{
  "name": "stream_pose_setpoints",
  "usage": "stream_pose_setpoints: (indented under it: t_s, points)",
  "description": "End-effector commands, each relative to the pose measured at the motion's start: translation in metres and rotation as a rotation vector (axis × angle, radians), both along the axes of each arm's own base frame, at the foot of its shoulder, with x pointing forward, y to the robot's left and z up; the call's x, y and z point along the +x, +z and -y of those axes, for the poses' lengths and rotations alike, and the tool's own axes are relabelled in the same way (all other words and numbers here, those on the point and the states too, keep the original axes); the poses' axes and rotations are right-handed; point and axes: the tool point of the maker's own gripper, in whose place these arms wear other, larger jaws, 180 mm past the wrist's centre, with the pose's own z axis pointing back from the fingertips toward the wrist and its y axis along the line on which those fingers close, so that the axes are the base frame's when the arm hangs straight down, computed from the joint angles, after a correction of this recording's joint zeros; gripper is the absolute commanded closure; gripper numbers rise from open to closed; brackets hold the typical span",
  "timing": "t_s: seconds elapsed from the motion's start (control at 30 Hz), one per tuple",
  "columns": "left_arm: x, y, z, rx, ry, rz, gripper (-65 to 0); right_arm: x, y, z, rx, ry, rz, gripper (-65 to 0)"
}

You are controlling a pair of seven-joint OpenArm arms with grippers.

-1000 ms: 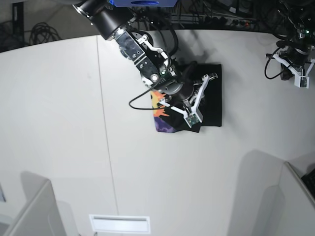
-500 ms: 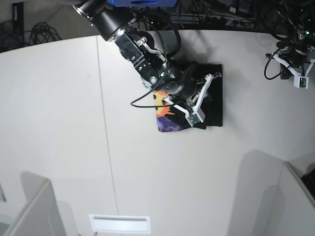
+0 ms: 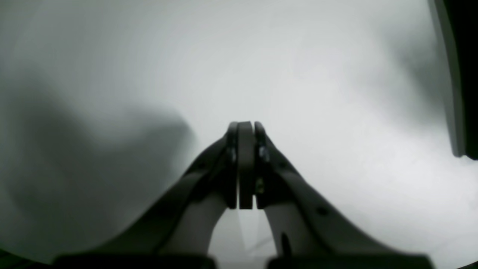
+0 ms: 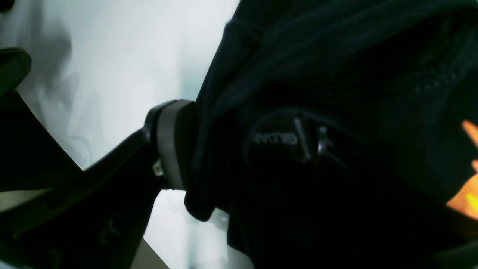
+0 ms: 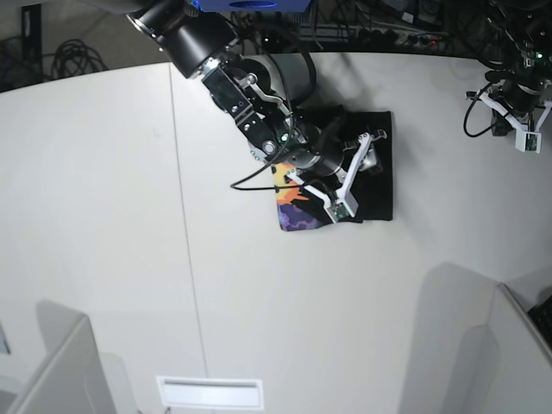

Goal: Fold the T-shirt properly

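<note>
The black T-shirt (image 5: 379,185) lies folded into a small block on the white table, with its orange and purple print (image 5: 293,211) showing at the left edge. My right gripper (image 5: 354,172) sits low over it. In the right wrist view the black cloth (image 4: 317,74) fills the middle and right. One grey finger pad (image 4: 168,145) stands well off to the left against a fold, and the other finger is hidden. A neck label (image 4: 274,139) and a bit of orange print (image 4: 465,194) show there. My left gripper (image 5: 522,129) hangs far off at the back right, its fingertips (image 3: 239,129) pressed together on nothing.
A thin seam (image 5: 183,216) runs down the white table. Grey partitions stand at the front left (image 5: 60,371) and front right (image 5: 509,345). A white slot plate (image 5: 210,392) lies at the front edge. Cables crowd the back edge (image 5: 388,34).
My right gripper's jaws have spread apart over the shirt and the arm has shifted slightly right. The folded layer has settled flatter. My left arm has stayed still.
</note>
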Motion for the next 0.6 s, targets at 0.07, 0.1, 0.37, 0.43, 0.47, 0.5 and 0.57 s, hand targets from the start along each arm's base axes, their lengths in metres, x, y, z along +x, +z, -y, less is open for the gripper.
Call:
stream_pose_setpoints:
  t_s: [0.07, 0.1, 0.37, 0.43, 0.47, 0.5, 0.57]
  points:
    - [0.005, 0.012, -0.005, 0.021, -0.007, 0.033, 0.0, 0.003, 0.028, -0.022, 0.053, 0.047, 0.071, -36.2]
    - [0.005, 0.012, -0.005, 0.021, -0.007, 0.033, 0.0, 0.001, 0.029, -0.025, 0.050, 0.062, 0.077, -36.2]
    - [0.005, 0.012, -0.005, 0.021, -0.007, 0.033, 0.0, -0.008, 0.038, -0.041, 0.048, 0.133, 0.116, -36.2]
    - [0.006, 0.012, -0.005, 0.021, -0.007, 0.035, 0.0, -0.010, 0.042, -0.048, 0.051, 0.156, 0.139, -36.2]
    - [0.006, 0.012, -0.005, 0.021, -0.007, 0.035, 0.0, -0.013, 0.043, -0.051, 0.054, 0.171, 0.147, -36.2]
    - [0.006, 0.012, -0.005, 0.021, -0.007, 0.035, 0.0, -0.016, 0.045, -0.055, 0.063, 0.188, 0.145, -36.2]
    - [0.006, 0.012, -0.005, 0.021, -0.007, 0.035, 0.0, -0.020, 0.051, -0.061, 0.102, 0.205, 0.117, -36.2]
